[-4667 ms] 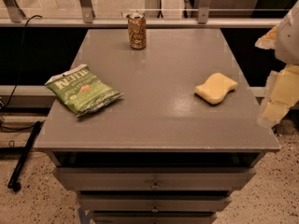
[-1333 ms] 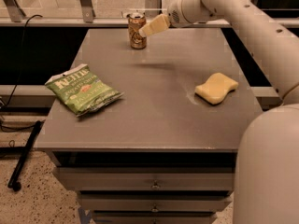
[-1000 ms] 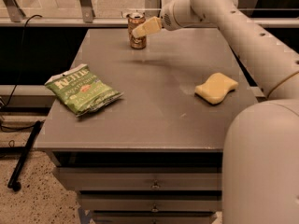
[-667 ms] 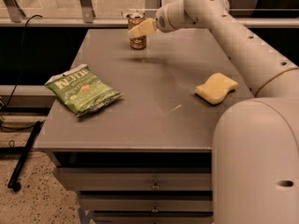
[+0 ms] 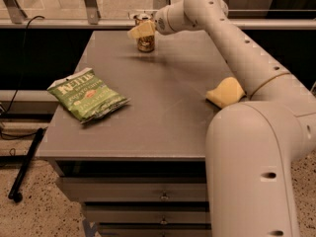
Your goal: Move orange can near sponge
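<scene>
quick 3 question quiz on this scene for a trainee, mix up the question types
1. True or false: the orange can lies on its side, touching the sponge.
2. Fill in: seen in the picture, the green chip bag lies on the ____ part of the table.
3. Where is the gripper? A) at the orange can's top, near the table's far edge B) over the green chip bag C) on the sponge

Key: 1 false, it stands upright and apart; 2 left; 3 A
</scene>
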Robot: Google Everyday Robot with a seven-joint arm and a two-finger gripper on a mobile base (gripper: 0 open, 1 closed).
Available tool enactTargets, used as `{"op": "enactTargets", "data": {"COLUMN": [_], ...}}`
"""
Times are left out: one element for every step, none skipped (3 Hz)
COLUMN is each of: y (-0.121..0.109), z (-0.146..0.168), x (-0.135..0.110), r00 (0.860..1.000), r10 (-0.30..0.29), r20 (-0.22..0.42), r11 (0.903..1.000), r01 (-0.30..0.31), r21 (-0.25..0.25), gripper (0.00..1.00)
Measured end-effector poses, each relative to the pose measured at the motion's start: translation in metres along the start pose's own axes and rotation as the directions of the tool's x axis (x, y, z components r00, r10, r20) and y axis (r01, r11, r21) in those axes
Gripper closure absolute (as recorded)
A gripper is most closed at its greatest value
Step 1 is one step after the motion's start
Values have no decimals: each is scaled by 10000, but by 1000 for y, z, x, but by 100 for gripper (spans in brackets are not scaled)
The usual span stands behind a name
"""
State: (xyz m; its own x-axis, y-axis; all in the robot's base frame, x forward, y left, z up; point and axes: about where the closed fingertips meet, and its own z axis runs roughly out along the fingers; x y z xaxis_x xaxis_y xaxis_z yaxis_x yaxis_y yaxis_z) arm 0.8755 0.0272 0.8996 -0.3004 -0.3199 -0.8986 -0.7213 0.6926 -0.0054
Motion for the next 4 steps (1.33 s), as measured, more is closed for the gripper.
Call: {"op": "enactTargets", "data": {"y": [3,0,-10,-33], "z": [8,3,-22,-70], "x": [0,-1,-1,15], "r00": [9999,9999,10000,9999], "r10": [132,162,27,69], "r20": [-11,45,92,-142], "r11": [9998,9998,9998,9948], "r01": [-132,-161,-29,-54], "r21": [-162,-127,191,1018], "gripper": [39,62,86,100]}}
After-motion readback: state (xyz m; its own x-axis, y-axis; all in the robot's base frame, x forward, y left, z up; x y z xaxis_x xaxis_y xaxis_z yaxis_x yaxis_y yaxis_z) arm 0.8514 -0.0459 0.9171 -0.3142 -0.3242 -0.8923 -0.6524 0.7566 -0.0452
